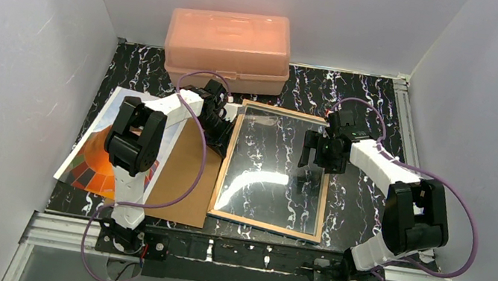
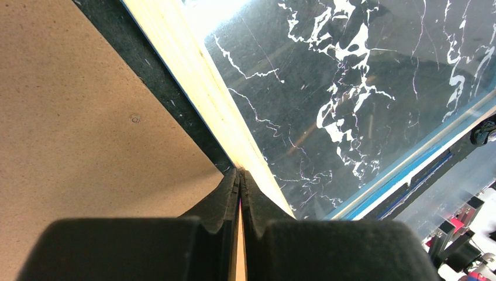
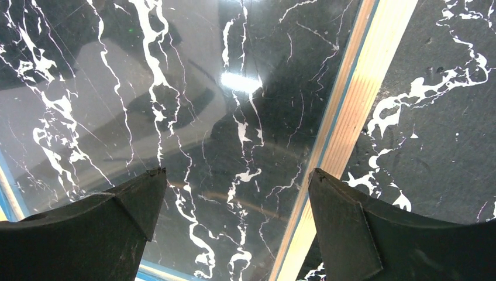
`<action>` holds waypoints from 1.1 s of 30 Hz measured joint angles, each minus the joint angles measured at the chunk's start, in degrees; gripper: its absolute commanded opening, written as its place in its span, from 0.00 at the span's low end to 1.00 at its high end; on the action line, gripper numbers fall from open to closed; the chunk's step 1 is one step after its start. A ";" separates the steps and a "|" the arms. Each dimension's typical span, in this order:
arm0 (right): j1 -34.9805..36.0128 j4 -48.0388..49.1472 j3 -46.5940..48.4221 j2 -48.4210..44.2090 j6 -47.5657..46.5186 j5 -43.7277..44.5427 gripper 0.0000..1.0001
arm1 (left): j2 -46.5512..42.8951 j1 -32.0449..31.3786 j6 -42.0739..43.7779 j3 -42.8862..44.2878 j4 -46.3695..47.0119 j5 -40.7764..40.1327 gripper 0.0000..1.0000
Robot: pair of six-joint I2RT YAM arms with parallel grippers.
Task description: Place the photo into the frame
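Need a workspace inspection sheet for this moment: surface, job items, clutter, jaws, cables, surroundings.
Surface: black table with white veining.
Job's things: frame lies flat at centre, wood-coloured back up, nothing on the glass; photo lies picture-up at the left, not in the frame.
Clutter: brown backing board between photo and frame; peach plastic box at the far edge, lid closed.
Grippers: left gripper jaws shut, tips at the frame's left rim; right gripper jaws open, one over the glass, the other over the frame's right rim.
Cables: a purple cable loops off each arm; the left one crosses the backing board.
Surroundings: white walls on three sides; metal rails at the near edge.
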 measured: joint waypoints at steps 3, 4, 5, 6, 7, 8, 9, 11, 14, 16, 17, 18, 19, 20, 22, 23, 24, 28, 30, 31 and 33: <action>0.00 0.04 -0.02 0.09 0.00 0.09 0.99 | -0.02 0.04 0.11 -0.02 0.02 0.00 0.00; 0.00 0.09 -0.02 0.11 0.00 0.11 0.99 | -0.02 0.04 0.13 -0.02 0.02 0.00 0.00; 0.00 0.11 -0.02 0.15 0.00 0.11 0.99 | -0.02 0.04 0.13 -0.02 0.00 -0.02 0.00; 0.00 0.13 -0.02 0.20 0.00 0.17 0.99 | -0.02 0.04 0.13 -0.02 0.02 -0.02 0.00; 0.00 0.15 -0.02 0.28 0.00 0.35 0.99 | -0.02 0.07 0.13 -0.02 0.02 -0.02 0.00; 0.00 0.17 -0.02 0.33 0.00 0.52 0.99 | -0.04 0.07 0.15 -0.02 0.02 0.00 0.00; 0.00 0.15 -0.02 0.42 0.00 0.70 0.99 | -0.04 0.07 0.13 -0.02 0.02 -0.02 0.00; 0.00 0.15 -0.02 0.44 -0.02 1.07 0.99 | -0.04 0.17 0.15 -0.02 0.02 -0.02 0.00; 0.00 0.20 -0.02 0.44 -0.02 1.66 0.99 | -0.04 0.26 0.26 -0.02 0.02 -0.02 0.00; 0.00 0.26 -0.02 0.44 -0.02 1.88 0.99 | -0.04 0.28 0.33 -0.02 0.02 -0.02 0.00; 0.00 0.28 -0.02 0.44 -0.02 1.99 0.99 | -0.04 0.28 0.33 -0.02 0.00 -0.02 0.00; 0.00 0.31 -0.02 0.44 -0.02 2.03 0.99 | -0.04 0.31 0.33 -0.02 0.00 -0.02 0.00; 0.00 0.35 -0.02 0.44 -0.02 2.10 0.99 | -0.04 0.31 0.33 -0.02 0.02 -0.02 0.00; 0.00 0.37 -0.02 0.44 -0.02 2.16 0.99 | -0.04 0.31 0.33 -0.02 0.00 -0.02 0.00; 0.00 0.42 -0.02 0.44 0.00 2.19 0.99 | -0.04 0.33 0.33 -0.02 0.00 -0.02 0.00; 0.00 0.44 -0.02 0.44 0.00 2.19 0.99 | -0.04 0.33 0.33 -0.02 0.00 -0.02 0.00; 0.00 0.48 -0.02 0.44 0.02 2.16 0.99 | -0.04 0.35 0.33 -0.02 -0.02 -0.02 0.00; 0.00 1.64 -0.02 0.44 0.39 1.75 0.99 | -0.09 0.79 0.31 -0.02 -0.39 0.00 0.00; 0.00 2.60 -0.37 0.44 0.59 1.33 0.99 | -0.20 1.27 0.31 0.04 -0.81 0.02 0.00; 0.00 3.19 -0.74 0.44 0.70 1.09 0.99 | -0.26 1.51 0.31 0.11 -1.07 0.07 0.00; 0.00 3.74 -1.60 0.44 0.92 0.72 0.99 | -0.50 2.29 0.33 0.74 -2.19 0.17 0.00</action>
